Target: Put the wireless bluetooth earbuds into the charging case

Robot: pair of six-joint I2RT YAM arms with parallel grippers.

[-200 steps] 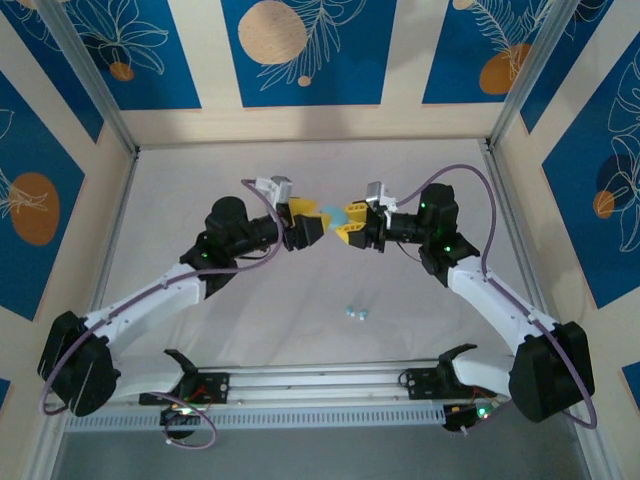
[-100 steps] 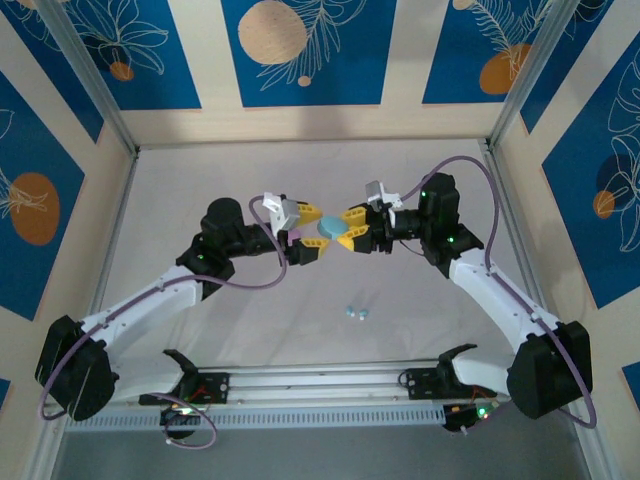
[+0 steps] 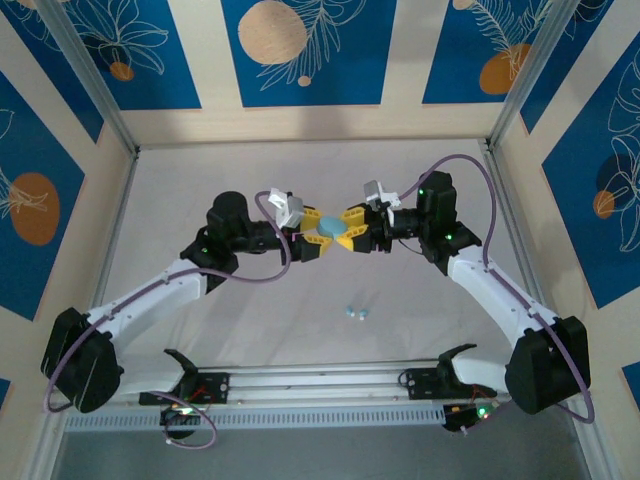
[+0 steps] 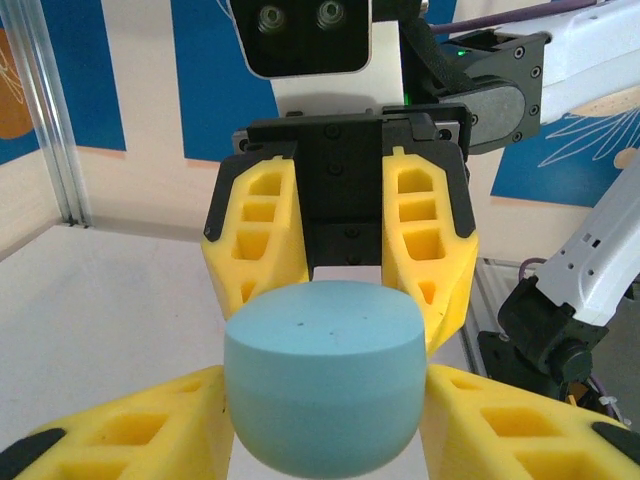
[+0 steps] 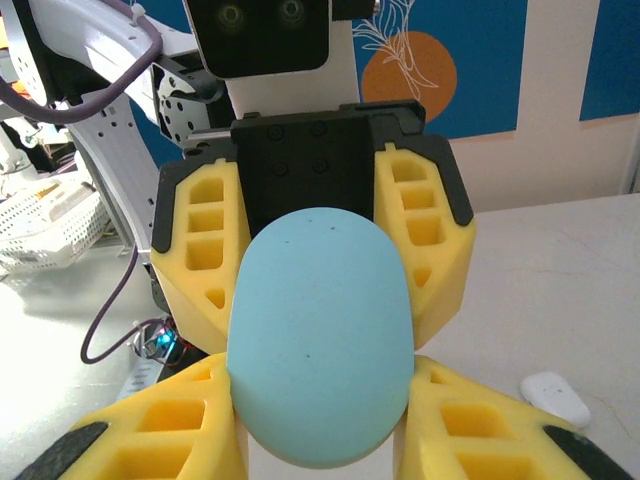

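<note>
White left arm (image 3: 150, 293) and white right arm (image 3: 495, 295) with round black joints, thin purple cables (image 3: 460, 158), chunky yellow fingers (image 4: 255, 240) with square holes, black block (image 4: 340, 175) with tiny screws

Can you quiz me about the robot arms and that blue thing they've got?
1. True or false: the teal case lies flat on the table.
2. What colour are the fingers of the left gripper and the right gripper? A red, B yellow, C green.
3. How many teal earbuds lie on the table?
Key: 1 false, it is up in the air between the two grippers. 2 B. 3 two.
</note>
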